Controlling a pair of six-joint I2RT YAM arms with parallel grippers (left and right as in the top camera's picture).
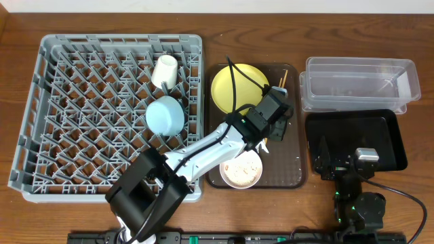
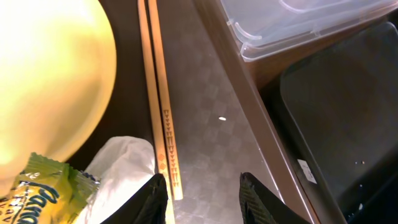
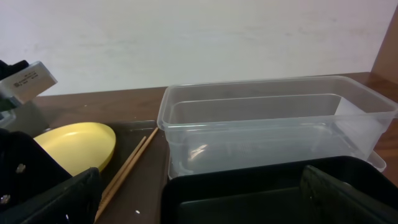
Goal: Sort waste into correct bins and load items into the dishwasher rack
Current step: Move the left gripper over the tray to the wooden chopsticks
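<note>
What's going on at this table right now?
The left claw hangs open over the brown tray, at the ends of the chopsticks, beside the tissue and wrapper. The right claw sits open over the black tray, holding nothing. The cup and blue bowl are in the rack; the yellow plate and white bowl are not yet.

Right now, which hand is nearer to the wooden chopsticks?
Left. The left hand is at one end of the chopsticks on the brown tray; the right hand is apart from them, over the black tray.
</note>
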